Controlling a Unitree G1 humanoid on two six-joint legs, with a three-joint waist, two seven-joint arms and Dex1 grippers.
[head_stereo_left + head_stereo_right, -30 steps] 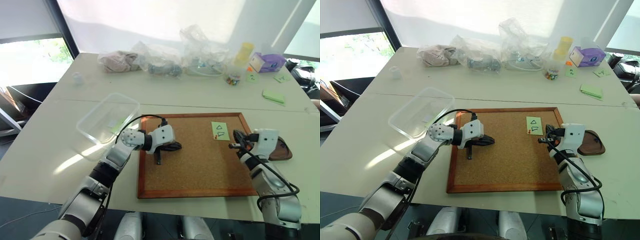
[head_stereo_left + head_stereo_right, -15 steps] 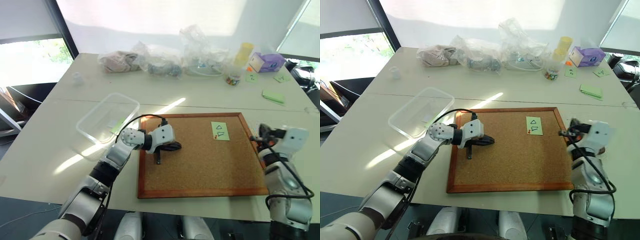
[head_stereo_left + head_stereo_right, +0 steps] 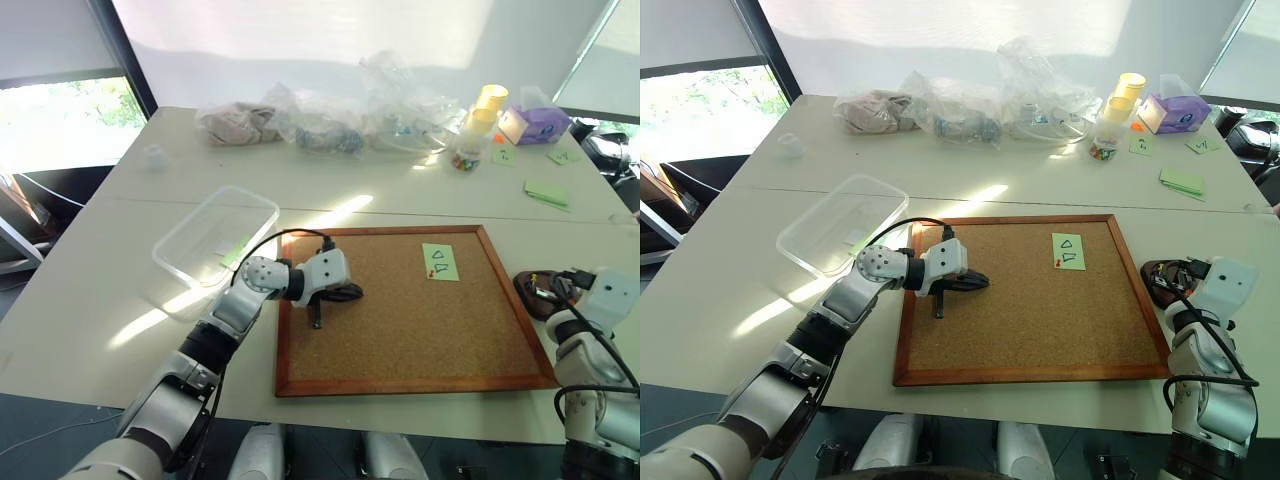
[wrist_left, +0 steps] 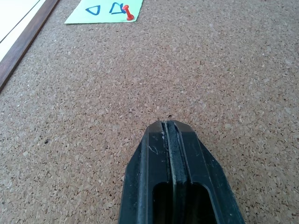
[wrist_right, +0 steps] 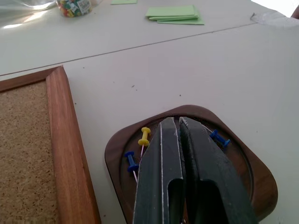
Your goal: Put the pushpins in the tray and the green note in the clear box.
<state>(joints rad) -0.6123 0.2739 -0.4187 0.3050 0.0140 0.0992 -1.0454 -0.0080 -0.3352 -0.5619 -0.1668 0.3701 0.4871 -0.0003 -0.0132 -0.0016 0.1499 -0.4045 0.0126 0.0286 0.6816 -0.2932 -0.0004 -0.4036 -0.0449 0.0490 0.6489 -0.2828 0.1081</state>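
Right end effector [image 5: 180, 122] pinched together, empty as far as visible, poised over dark brown tray [image 5: 117, 154] on counter [image 3: 100, 290] just beside right edge of cork board [image 3: 400, 320]. In tray: yellow pushpin [image 5: 144, 136], two blue pushpins [image 5: 130, 161] [image 5: 219, 138], lying loose on tray floor. Left end effector [image 4: 169, 128] also pressed together, nothing between fingers, tip down near cork on left part of board. Green note [image 3: 440, 262] on upper right of board, pinned by red pushpin [image 4: 126, 11] at its edge; well apart from both end effectors. Clear box [image 3: 190, 262] on counter just left of board, with what looks like a green slip inside. Remaining, by judgement: red pin out, note to box. Risks: pulling note before pin comes out, tearing paper; tiny pin head slipping from fingers, rolling off onto counter; right end effector dipping into tray, flicking loose pins out or shoving tray; long carry across board to box, thin note sliding out of grip.
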